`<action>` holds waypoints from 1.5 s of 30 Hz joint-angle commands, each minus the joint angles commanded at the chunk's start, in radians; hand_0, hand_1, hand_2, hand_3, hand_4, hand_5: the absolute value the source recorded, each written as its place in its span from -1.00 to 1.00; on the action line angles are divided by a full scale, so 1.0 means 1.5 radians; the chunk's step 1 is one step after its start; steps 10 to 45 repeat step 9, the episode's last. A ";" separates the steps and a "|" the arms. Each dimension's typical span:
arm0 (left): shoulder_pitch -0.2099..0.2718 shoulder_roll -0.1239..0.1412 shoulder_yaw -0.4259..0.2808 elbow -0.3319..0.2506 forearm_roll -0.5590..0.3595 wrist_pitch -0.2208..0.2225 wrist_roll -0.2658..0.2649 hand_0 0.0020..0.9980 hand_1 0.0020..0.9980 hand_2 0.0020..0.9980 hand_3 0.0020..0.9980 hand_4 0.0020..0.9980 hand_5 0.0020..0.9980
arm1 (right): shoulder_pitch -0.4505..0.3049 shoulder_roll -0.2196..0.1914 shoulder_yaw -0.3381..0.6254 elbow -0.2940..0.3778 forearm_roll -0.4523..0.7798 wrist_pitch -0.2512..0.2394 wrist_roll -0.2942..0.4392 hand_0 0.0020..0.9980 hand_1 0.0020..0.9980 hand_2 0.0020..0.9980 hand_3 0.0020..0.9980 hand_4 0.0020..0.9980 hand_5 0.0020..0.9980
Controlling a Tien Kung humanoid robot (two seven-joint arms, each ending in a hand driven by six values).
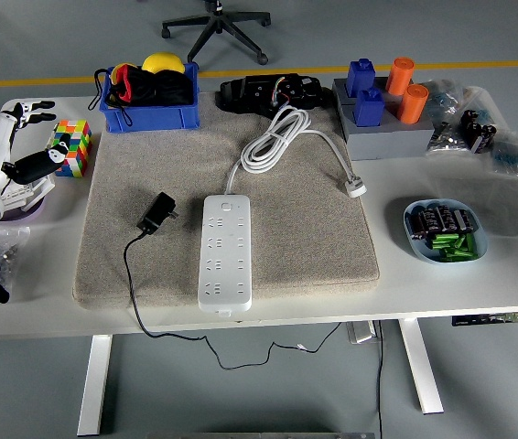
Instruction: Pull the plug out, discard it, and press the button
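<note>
A white power strip lies lengthwise on the beige mat, its button at the far end and no plug in its sockets. A black plug adapter lies loose on the mat to its left, with its black cord running off the table's front edge. The strip's own white cable is coiled behind it, ending in a white plug. My left hand hovers at the table's left edge beside a colourful cube, fingers spread and empty. My right arm is out of view.
A colour cube sits by my left hand. A blue bin of objects stands at the back left. Grey block with blue and orange pieces at the back right. A blue bowl of batteries sits right.
</note>
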 joint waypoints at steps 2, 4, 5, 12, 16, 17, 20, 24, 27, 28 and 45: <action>-0.001 0.000 0.000 0.000 0.000 0.001 -0.001 0.72 0.64 0.44 0.47 0.28 -0.83 | 0.002 0.000 0.000 0.000 0.000 -0.001 0.000 0.49 0.39 0.30 0.22 0.32 -0.06; -0.001 0.000 0.000 -0.001 0.000 0.001 -0.001 0.72 0.64 0.44 0.47 0.28 -0.83 | 0.003 -0.001 0.001 0.000 -0.001 -0.002 0.000 0.49 0.39 0.30 0.22 0.32 -0.06; -0.001 -0.001 0.000 0.000 0.000 0.001 0.000 0.72 0.64 0.44 0.47 0.28 -0.83 | 0.004 -0.001 0.000 0.000 -0.001 -0.002 0.000 0.49 0.39 0.30 0.22 0.32 -0.06; -0.002 -0.002 -0.001 -0.001 0.001 0.000 0.001 0.72 0.64 0.44 0.47 0.28 -0.83 | -0.001 -0.004 -0.011 0.000 0.009 0.003 0.003 0.49 0.39 0.30 0.22 0.32 -0.06; -0.002 -0.002 -0.001 -0.001 0.001 0.000 0.001 0.72 0.64 0.44 0.47 0.28 -0.83 | -0.001 -0.004 -0.011 0.000 0.009 0.003 0.003 0.49 0.39 0.30 0.22 0.32 -0.06; -0.002 -0.002 -0.001 -0.001 0.001 0.000 0.001 0.72 0.64 0.44 0.47 0.28 -0.83 | -0.001 -0.004 -0.011 0.000 0.009 0.003 0.003 0.49 0.39 0.30 0.22 0.32 -0.06; -0.002 -0.002 -0.001 -0.001 0.001 0.000 0.001 0.72 0.64 0.44 0.47 0.28 -0.83 | -0.001 -0.004 -0.011 0.000 0.009 0.003 0.003 0.49 0.39 0.30 0.22 0.32 -0.06; -0.002 -0.002 -0.001 -0.001 0.001 0.000 0.001 0.72 0.64 0.44 0.47 0.28 -0.83 | -0.001 -0.004 -0.011 0.000 0.009 0.003 0.003 0.49 0.39 0.30 0.22 0.32 -0.06; -0.002 -0.002 -0.001 -0.001 0.001 0.000 0.001 0.72 0.64 0.44 0.47 0.28 -0.83 | -0.001 -0.004 -0.011 0.000 0.009 0.003 0.003 0.49 0.39 0.30 0.22 0.32 -0.06; -0.002 -0.002 -0.001 -0.001 0.001 0.000 0.001 0.72 0.64 0.44 0.47 0.28 -0.83 | -0.001 -0.004 -0.011 0.000 0.009 0.003 0.003 0.49 0.39 0.30 0.22 0.32 -0.06; -0.002 -0.002 -0.001 -0.001 0.001 0.000 0.001 0.72 0.64 0.44 0.47 0.28 -0.83 | -0.001 -0.004 -0.011 0.000 0.009 0.003 0.003 0.49 0.39 0.30 0.22 0.32 -0.06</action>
